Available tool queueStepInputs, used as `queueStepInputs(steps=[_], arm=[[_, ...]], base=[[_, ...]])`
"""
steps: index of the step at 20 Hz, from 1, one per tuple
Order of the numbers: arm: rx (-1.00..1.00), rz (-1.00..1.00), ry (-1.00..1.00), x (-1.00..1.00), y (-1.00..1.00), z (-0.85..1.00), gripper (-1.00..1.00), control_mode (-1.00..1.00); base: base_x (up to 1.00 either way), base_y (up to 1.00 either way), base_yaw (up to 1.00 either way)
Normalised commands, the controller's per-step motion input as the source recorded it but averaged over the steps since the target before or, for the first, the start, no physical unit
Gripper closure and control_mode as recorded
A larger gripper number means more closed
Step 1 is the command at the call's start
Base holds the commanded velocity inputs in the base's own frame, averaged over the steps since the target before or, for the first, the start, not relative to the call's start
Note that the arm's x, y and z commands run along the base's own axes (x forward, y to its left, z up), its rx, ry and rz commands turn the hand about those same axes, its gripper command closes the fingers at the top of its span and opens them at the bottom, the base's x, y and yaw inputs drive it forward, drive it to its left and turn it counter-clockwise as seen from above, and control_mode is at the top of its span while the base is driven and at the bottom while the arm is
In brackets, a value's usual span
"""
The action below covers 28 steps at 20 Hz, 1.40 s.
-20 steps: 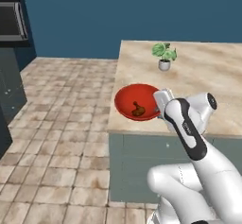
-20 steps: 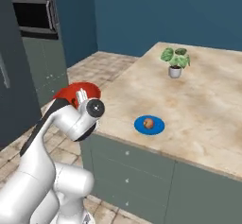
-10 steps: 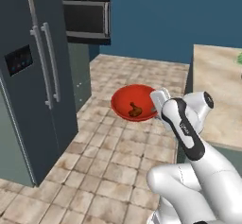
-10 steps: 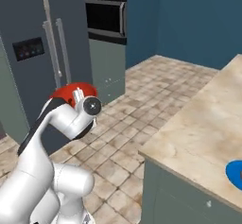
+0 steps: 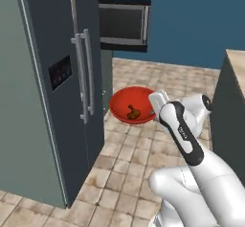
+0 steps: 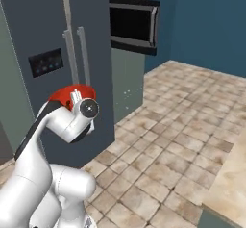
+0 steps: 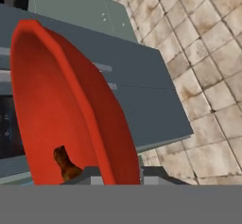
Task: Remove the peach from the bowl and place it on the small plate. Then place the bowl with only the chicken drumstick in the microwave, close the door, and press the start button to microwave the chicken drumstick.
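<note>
The bowl (image 5: 133, 105), glossy, rigid and likely slippery, is being gripped by the clenched pincer (image 5: 156, 110) at its right rim, carried above the floor, the chicken drumstick (image 5: 133, 112) riding loose inside.

Base views behind arm, sharing fridge (image 5: 57, 77) and microwave (image 6: 132, 25), hand view close on bowl (image 7: 56, 114)

flat, even rendered light across the kitchen, no clear source and hardly any cast shadows. soft gloss shows on the red bowl (image 5: 133, 105) and the white arm (image 5: 184, 135). textures look coarse and slightly blurred, most so on the floor tiles (image 6: 182, 140).
</note>
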Motion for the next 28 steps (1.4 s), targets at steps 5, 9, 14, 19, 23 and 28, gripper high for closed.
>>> queueStepInputs(steps=[5, 9, 14, 19, 23, 28], arm=[[0.0, 0.0, 0.0, 0.0, 0.0, 0.0, 1.0, 1.0], [0.0, 0.0, 0.0, 0.0, 0.0, 0.0, 1.0, 1.0], [0.0, 0.0, 0.0, 0.0, 0.0, 0.0, 1.0, 1.0], [0.0, 0.0, 0.0, 0.0, 0.0, 0.0, 1.0, 1.0], [0.0, 0.0, 0.0, 0.0, 0.0, 0.0, 1.0, 1.0], [0.0, 0.0, 0.0, 0.0, 0.0, 0.0, 1.0, 1.0]], base=[[0.74, 0.91, -0.24], [0.61, 0.68, -0.36], [0.57, 0.57, -0.39], [0.57, 0.37, -0.38], [0.6, 0.13, -0.4], [0.9, 0.0, -0.39]])
